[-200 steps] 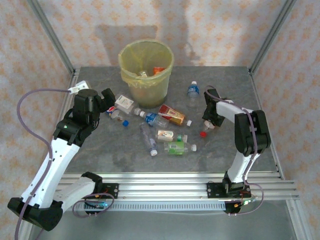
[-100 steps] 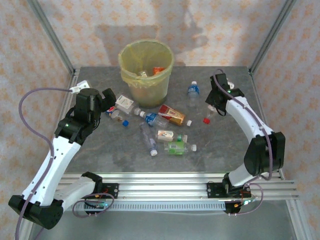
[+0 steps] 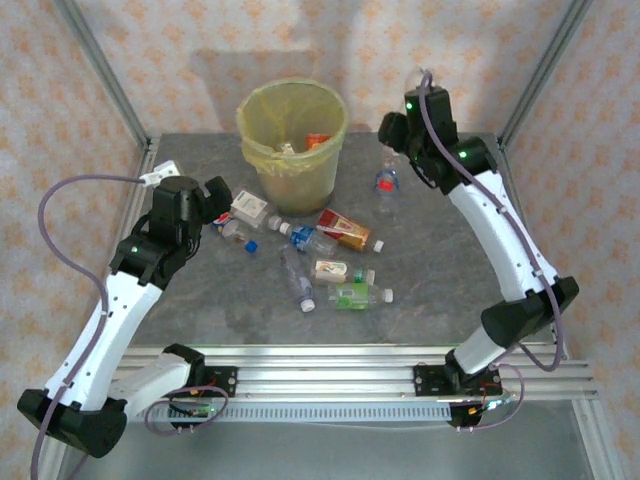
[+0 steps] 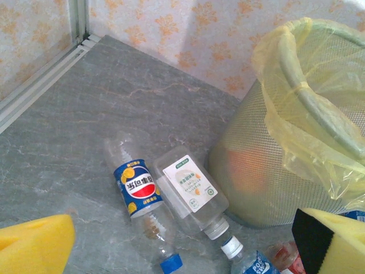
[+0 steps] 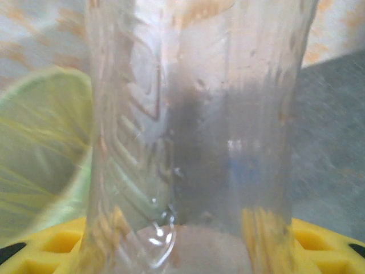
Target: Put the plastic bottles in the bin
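My right gripper [image 3: 394,132] is raised just right of the bin [image 3: 292,140], shut on a clear plastic bottle [image 3: 386,174] whose red cap hangs downward. Up close, the right wrist view has that ribbed clear bottle [image 5: 194,131] between my yellow pads [image 5: 45,242], with the bin's yellowish bag [image 5: 40,142] behind on the left. My left gripper [image 3: 214,194] is open, raised, left of the bin. Ahead of it lie a Pepsi-labelled bottle [image 4: 137,188] and a white-labelled bottle [image 4: 191,191], next to the bin's mesh wall [image 4: 256,171].
More bottles lie in the middle of the table: an orange-labelled one [image 3: 345,228], a blue-labelled one [image 3: 310,240], a clear one [image 3: 297,278], a white-labelled one [image 3: 335,270], a green-labelled one [image 3: 355,295]. Another blue-labelled bottle [image 3: 386,198] lies under the held one. Frame posts stand at the back corners.
My right arm has lifted the red-capped bottle off the table's right side and swung it up and back toward the bin. The left arm has stayed still.
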Robot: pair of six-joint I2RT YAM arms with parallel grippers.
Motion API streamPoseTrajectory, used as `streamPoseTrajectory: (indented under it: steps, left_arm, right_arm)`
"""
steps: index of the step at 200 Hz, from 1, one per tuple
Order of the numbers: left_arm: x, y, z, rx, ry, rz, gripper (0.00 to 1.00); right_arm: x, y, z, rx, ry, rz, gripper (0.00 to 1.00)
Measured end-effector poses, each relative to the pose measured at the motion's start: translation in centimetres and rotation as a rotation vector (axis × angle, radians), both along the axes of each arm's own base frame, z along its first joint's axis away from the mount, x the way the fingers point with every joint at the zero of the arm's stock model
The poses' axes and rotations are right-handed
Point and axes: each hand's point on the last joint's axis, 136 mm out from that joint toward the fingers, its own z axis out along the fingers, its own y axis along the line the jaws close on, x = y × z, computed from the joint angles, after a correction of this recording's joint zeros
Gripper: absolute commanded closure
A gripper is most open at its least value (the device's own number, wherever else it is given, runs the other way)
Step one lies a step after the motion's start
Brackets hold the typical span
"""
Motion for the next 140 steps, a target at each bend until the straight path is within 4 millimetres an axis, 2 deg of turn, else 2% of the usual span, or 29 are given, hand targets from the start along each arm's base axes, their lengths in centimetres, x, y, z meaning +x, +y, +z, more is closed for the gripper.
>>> streamPoseTrajectory:
  steps: [30, 65, 96, 140]
  left_arm:
    - [0.5, -0.1, -0.6, 0.008, 0.023, -0.002, 0.0]
    - [0.5, -0.1, -0.7, 0.008, 0.024, -0.002, 0.0]
    - [0.5, -0.3, -0.7, 0.005, 0.025, -0.007, 0.0]
    - [0.5, -0.3, -0.8, 0.003, 0.027, -0.011, 0.0]
  right_arm:
    - [2.3, 3.5, 3.2, 0.046, -0.08, 0.073, 0.68]
    - [5.0, 7.3, 5.4, 0.091, -0.15, 0.147, 0.7]
    - [7.0, 9.3, 7.2, 0.136, -0.215, 0.186, 0.7]
    - [8.4, 11.0, 8.5, 0.186, -0.284, 0.227, 0.7]
